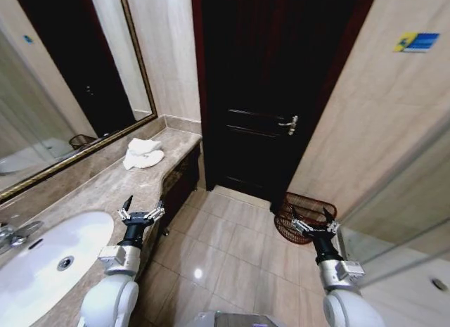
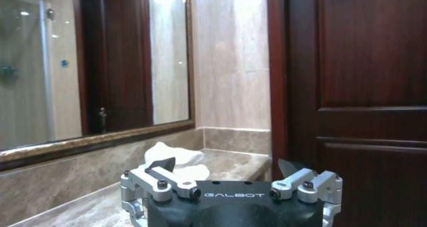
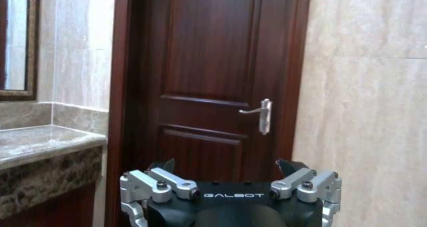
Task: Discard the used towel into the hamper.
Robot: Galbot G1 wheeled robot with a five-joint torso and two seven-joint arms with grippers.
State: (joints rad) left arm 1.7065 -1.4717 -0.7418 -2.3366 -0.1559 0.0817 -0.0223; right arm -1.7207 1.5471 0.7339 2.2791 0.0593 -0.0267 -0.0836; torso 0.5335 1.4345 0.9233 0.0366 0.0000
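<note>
White and crumpled, the towel (image 1: 143, 153) is lying at the far end of the marble counter (image 1: 91, 193), near the mirror corner, well apart from both arms. The left gripper (image 1: 141, 215) is hovering over the counter edge beside the sink (image 1: 42, 260), fingers spread and holding nothing; the right gripper (image 1: 313, 225) is hanging open just in front of the hamper (image 1: 304, 216), which is standing on the floor by the dark door (image 1: 271, 95). Reaching well, I'd say, means bringing the left gripper over the towel's bunched middle. The right gripper is partly hiding the hamper's near rim.
</note>
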